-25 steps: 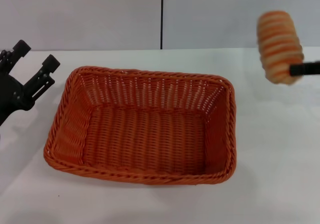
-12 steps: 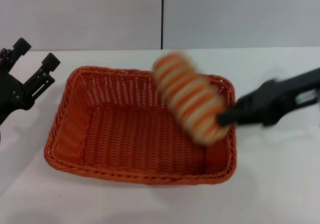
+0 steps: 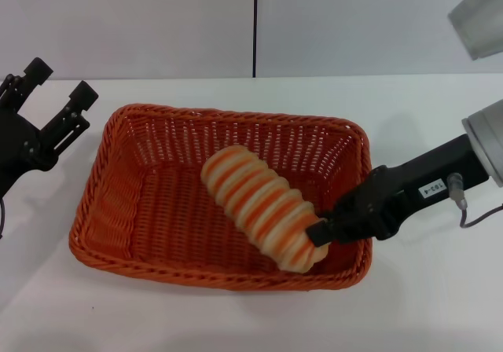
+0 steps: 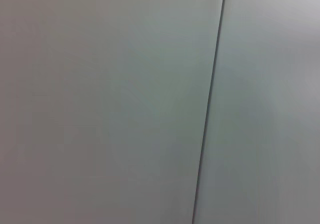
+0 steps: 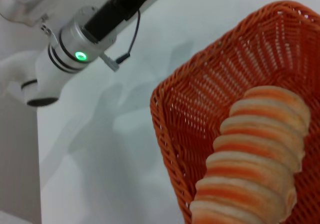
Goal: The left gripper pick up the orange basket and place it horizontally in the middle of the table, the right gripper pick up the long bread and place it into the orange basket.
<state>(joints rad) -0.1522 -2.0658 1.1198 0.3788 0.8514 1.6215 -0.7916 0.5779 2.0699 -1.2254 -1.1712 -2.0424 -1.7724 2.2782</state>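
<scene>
Head view: long bread (image 3: 261,207) lies diagonally in orange basket (image 3: 118,203)

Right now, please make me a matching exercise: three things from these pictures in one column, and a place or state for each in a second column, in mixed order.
Things:
1. long bread
2. left gripper
3. orange basket

Places or states:
A. open, holding nothing, left of the basket
B. standing on the white table
C. inside the basket, held at one end by the right gripper

Pairs: 1-C, 2-A, 3-B
</scene>
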